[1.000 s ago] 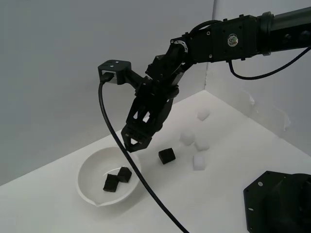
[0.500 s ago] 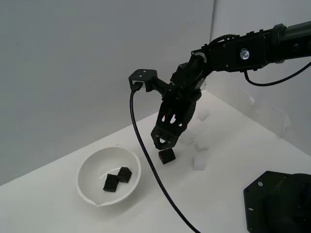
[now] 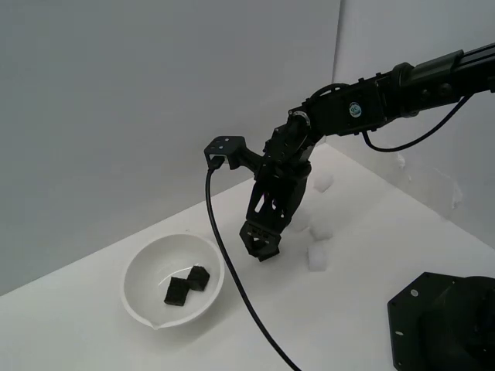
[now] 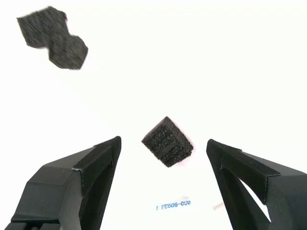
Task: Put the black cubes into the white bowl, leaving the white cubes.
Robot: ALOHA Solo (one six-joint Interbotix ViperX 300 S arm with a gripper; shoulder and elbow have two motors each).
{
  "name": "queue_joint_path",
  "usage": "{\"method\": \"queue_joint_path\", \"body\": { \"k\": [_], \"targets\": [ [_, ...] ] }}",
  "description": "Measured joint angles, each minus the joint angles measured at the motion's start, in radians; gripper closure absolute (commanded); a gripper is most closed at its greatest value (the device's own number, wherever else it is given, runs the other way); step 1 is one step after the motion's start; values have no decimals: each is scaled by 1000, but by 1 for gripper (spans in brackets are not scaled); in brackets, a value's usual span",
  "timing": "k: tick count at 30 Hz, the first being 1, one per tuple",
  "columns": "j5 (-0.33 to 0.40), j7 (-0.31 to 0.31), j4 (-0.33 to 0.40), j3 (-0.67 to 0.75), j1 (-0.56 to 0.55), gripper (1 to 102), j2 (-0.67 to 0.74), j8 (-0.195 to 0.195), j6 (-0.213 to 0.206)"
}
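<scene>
Gripper low over the white table, just to the exterior view's right of the bowl. Jaws spread wide and holding nothing — the wrist view shows both fingers well apart, with one black cube lying on the table between them, touching neither.

In the exterior view that cube is hidden behind the gripper tip; I cannot pick it out there.

Two more black cubes sit in the bottom of the bowl, touching each other. The wrist view shows the same pair as a dark joined shape, well away from the loose cube; the bowl's outline is washed out against the white there.

Bowl stands upright toward the exterior view's left, its small pouring lip facing the camera.

White cubes: three I can make out in the exterior view, all on the table to the exterior view's right of the gripper — one nearest the camera, one just behind it, one farther back toward the wall. A fourth, if there, is hidden behind the arm or lost against the white surface; cannot tell.

A black cable hangs from the wrist camera mount and passes the bowl's rim toward the camera. A black base fills the near corner at the exterior view's right.
</scene>
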Motion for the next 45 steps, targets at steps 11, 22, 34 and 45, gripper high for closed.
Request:
{"method": "queue_joint_path", "body": {
  "k": [11, 22, 34, 45],
  "targets": [
    [3, -18, 8, -69, 0, 3, -67, 0, 5],
    [14, -21, 15, -106, 2, 18, -107, 0, 5],
    [12, -35, 15, -104, 3, 69, -106, 0, 5],
    [14, -23, 17, -69, 2, 100, -67, 0, 5]
  ]
}}
